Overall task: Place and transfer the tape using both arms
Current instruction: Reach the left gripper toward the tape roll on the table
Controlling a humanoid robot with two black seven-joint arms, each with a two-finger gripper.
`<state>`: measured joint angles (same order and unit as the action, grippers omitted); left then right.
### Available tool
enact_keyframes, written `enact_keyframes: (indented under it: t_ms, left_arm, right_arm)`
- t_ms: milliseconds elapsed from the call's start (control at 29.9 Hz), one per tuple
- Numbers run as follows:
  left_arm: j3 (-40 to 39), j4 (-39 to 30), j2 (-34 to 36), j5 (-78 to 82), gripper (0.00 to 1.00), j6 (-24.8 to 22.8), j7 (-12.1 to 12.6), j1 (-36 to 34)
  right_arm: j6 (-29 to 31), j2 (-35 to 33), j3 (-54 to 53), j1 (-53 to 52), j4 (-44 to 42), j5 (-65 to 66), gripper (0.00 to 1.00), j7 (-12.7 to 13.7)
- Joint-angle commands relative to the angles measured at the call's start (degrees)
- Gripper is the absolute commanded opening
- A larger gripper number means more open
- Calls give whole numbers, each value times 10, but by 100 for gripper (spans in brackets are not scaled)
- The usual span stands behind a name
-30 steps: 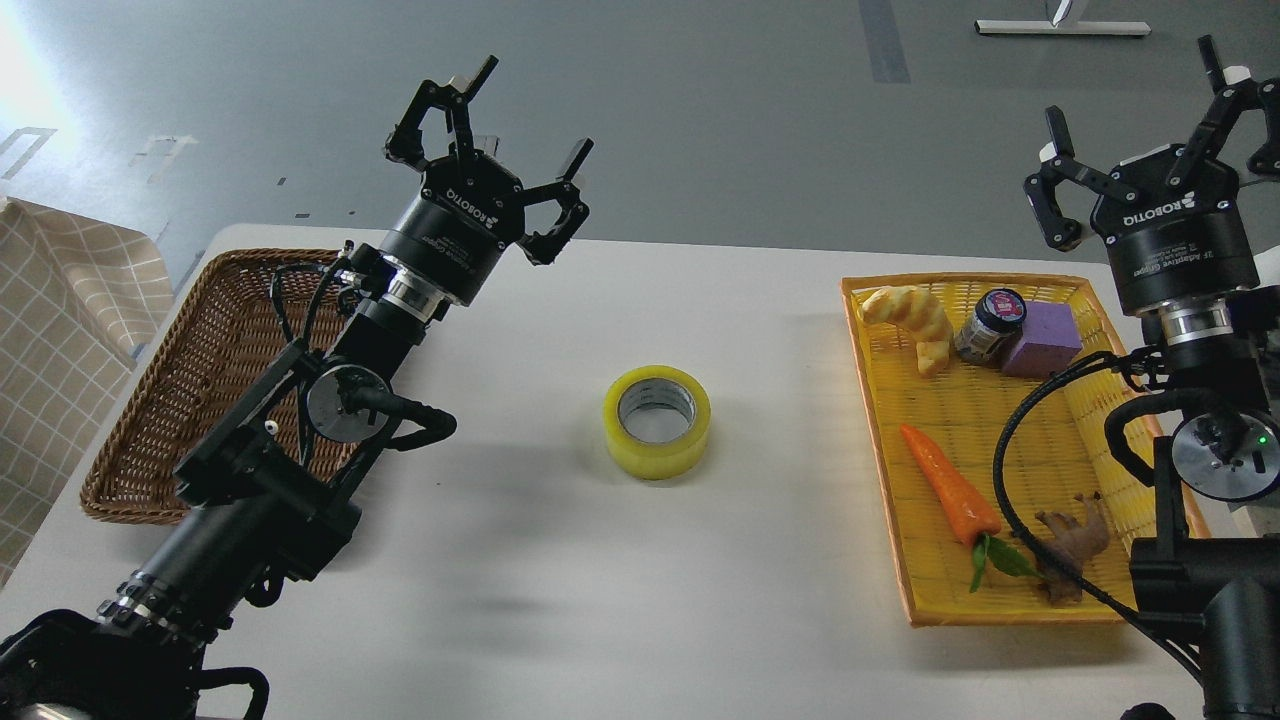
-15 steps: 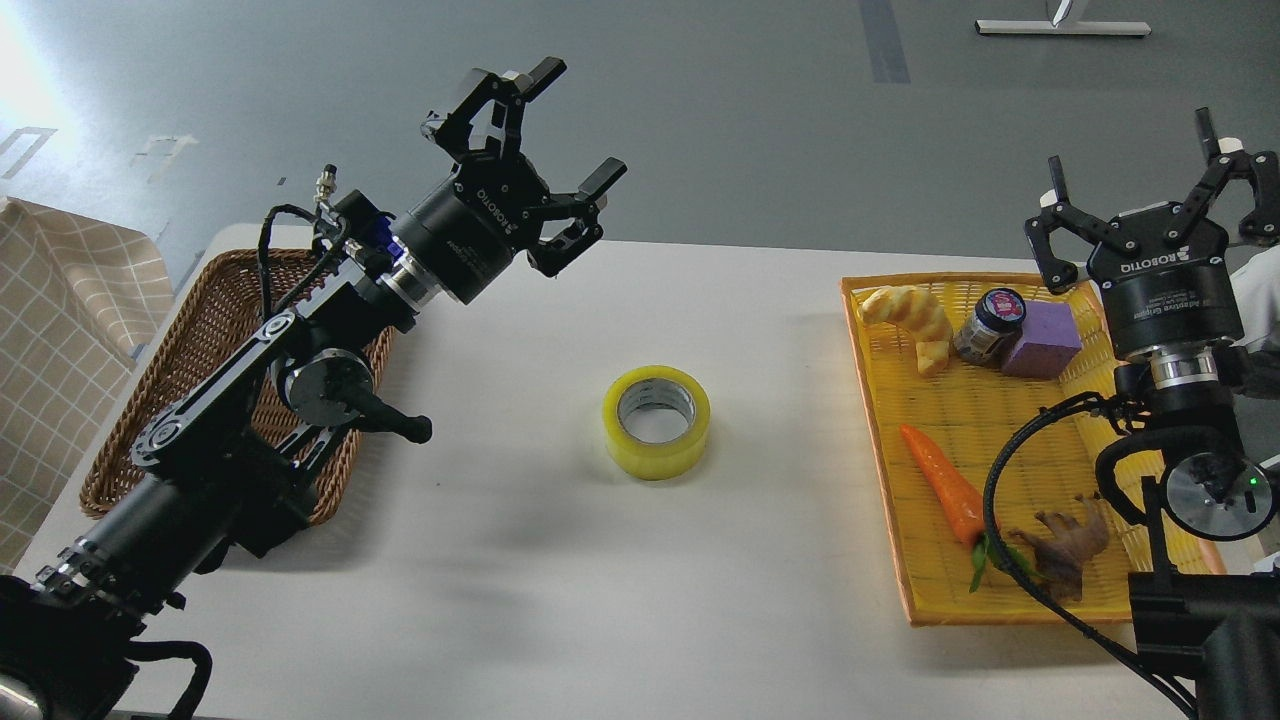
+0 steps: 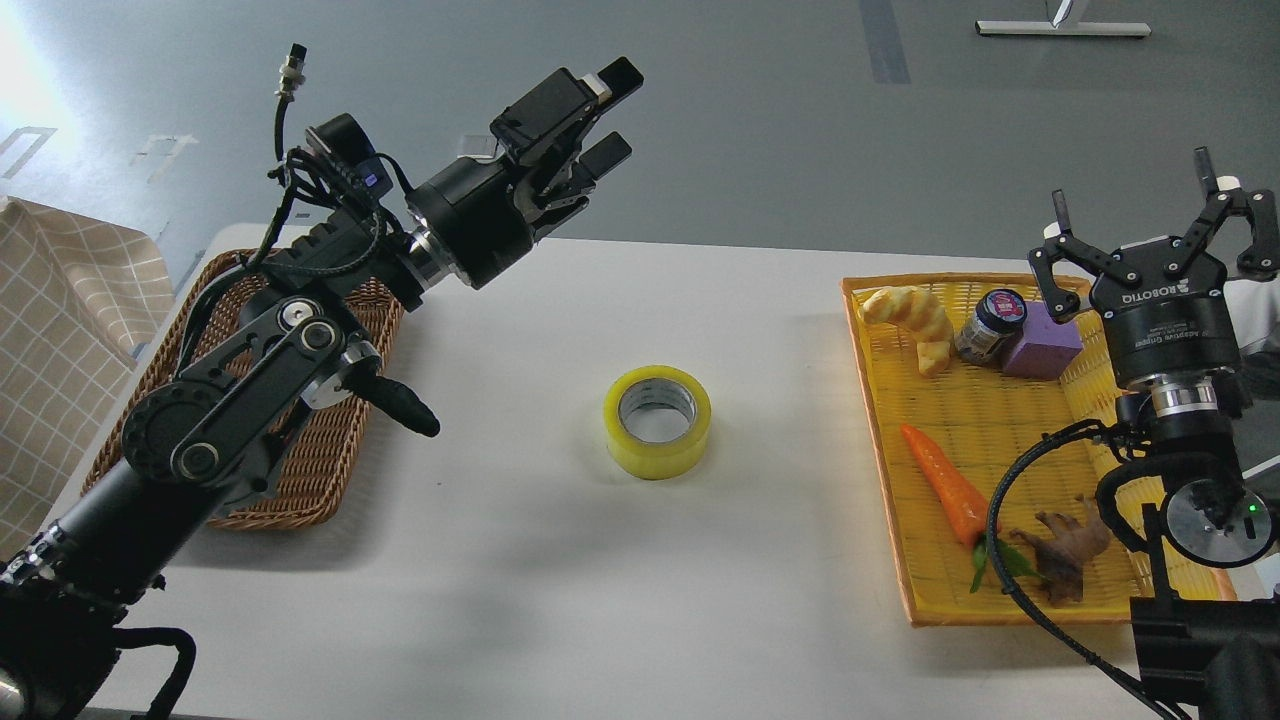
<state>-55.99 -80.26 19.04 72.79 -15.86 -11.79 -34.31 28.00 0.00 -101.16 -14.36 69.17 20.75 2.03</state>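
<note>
You had the tape (image 3: 657, 421) lying flat at the centre of the white counter (image 3: 560, 580), untouched. Your left hand (image 3: 598, 118) hung at upper left with fingers spread, holding nothing. Your right hand (image 3: 1150, 235), at the right edge above the yellow tray (image 3: 900, 560), was also spread and empty.

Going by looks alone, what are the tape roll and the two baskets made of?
The tape roll looks like glossy translucent yellow plastic film wound on a grey-white printed core, probably cardboard. The brown basket appears to be woven wicker, judging by its visible weave and matte strands. The yellow basket looks like moulded plastic mesh, with a uniform bright colour and a fine regular grid.
</note>
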Motion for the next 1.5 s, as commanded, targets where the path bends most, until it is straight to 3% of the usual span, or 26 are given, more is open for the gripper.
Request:
enact_keyframes:
  t_ms: [0, 100, 234, 334, 769, 1003, 1237, 1471]
  left_arm:
    - [22, -1, 8, 75, 98, -2, 10, -8]
    - [72, -1, 35, 117, 98, -3, 30, -28]
    - [115, 0, 50, 144, 98, -4, 109, -40]
    - [119, -1, 50, 175, 98, -4, 140, -39]
    - [280, 6, 73, 345, 98, -6, 142, -113]
    - [366, 54, 77, 350, 98, -23, 151, -182]
    - [374, 57, 72, 350, 98, -55, 189, -187]
    - [374, 55, 50, 350, 98, -74, 192, -184]
  right_arm:
    - [0, 0, 0, 1, 0, 0, 100, 0]
    - [0, 0, 0, 4, 0, 0, 100, 0]
    - [0, 0, 0, 7, -7, 0, 100, -1]
    - [0, 0, 0, 9, -11, 0, 100, -1]
    - [0, 0, 1, 11, -11, 0, 100, -1]
    - [0, 0, 1, 12, -11, 0, 100, -1]
    - [0, 0, 1, 11, -11, 0, 100, -1]
    - [0, 0, 2, 11, -18, 0, 100, -1]
